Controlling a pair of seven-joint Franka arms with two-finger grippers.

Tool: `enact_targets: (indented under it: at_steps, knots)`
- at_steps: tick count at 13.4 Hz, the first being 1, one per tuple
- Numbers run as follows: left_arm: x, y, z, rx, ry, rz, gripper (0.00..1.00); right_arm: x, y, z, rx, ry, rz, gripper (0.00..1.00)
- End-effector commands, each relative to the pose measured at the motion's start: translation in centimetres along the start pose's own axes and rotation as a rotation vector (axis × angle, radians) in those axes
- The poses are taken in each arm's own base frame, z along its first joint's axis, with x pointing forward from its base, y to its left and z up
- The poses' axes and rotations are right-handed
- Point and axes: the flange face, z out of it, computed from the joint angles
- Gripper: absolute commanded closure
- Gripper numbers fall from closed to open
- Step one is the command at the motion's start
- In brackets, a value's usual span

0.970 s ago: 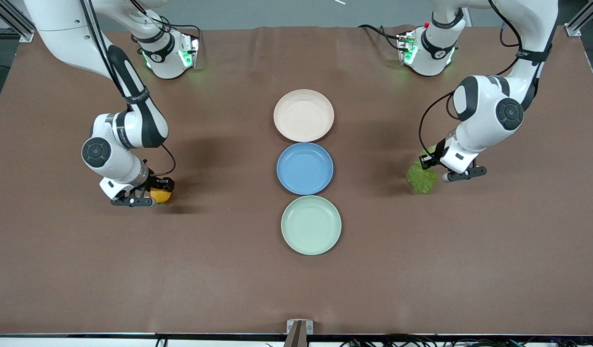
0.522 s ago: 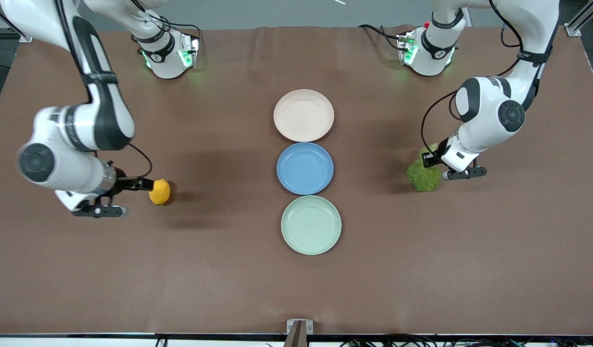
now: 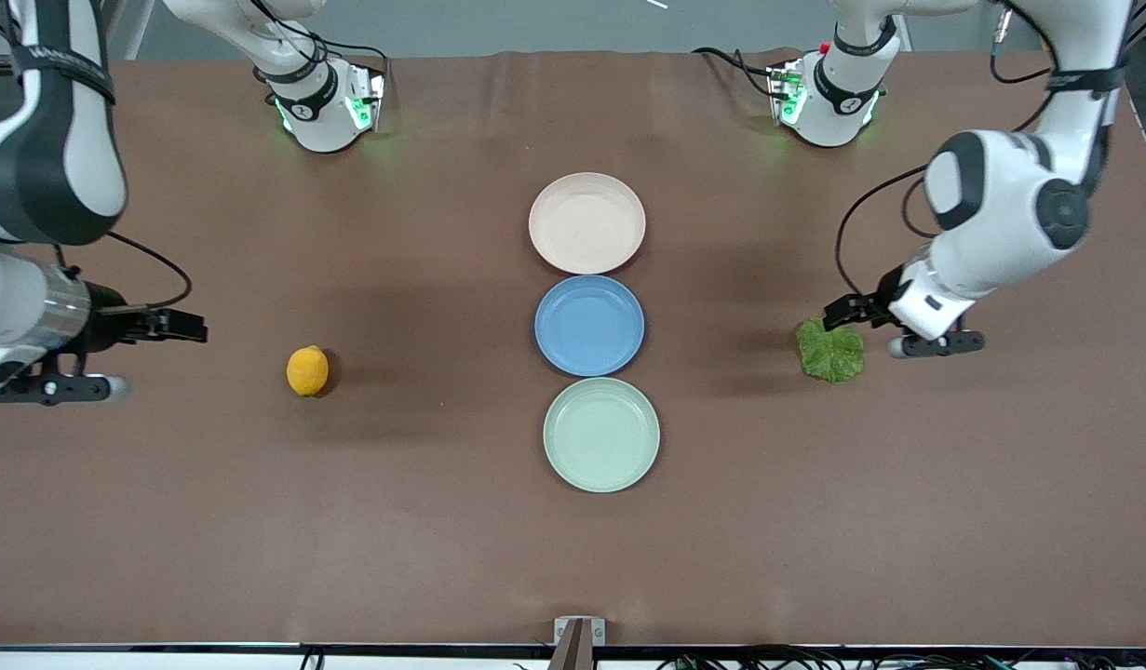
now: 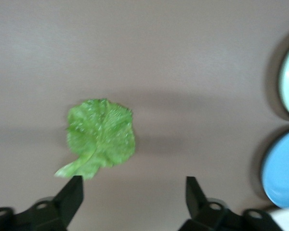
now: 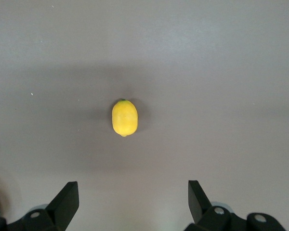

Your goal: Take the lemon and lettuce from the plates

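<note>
Now lemon (image 3: 307, 370) and lettuce (image 3: 830, 351) lie off plates (image 3: 586, 223) (on table).

The lettuce (image 4: 100, 137) lies flat on the brown table (image 4: 183, 72); the left claw (image 4: 134, 195) hangs spread above, seemingly clear.

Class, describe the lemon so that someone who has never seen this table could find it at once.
Start from the column of three plates at the table's middle and look toward the right arm's end. There the lemon lies alone on the bare brown cloth, level with the gap between the blue and mint plates, the only small yellow-orange oval.

Left pincer (image 3: 884, 326) and right pincer (image 3: 144, 354) hover with fingers spread.
</note>
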Motion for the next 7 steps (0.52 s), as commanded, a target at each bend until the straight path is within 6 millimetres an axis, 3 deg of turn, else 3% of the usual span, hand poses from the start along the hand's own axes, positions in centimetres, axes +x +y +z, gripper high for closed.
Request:
enact_targets:
  at_steps: [1, 5, 7]
  knots:
    - [1.2, 0.7, -7.4, 0.065, -0.043, 0.053, 0.00, 0.2, 2.3, -2.2, -0.001, 0.026, 0.005, 0.00]
    - [1.0, -1.0, -17.6, 0.083, -0.017, 0.029, 0.00, -0.2, 1.8, -1.7, 0.031, -0.007, 0.004, 0.00]
    - [-0.2, -0.8, -20.6, 0.097, 0.034, 0.035, 0.00, -0.8, 1.1, -2.1, 0.031, -0.011, -0.012, 0.00]
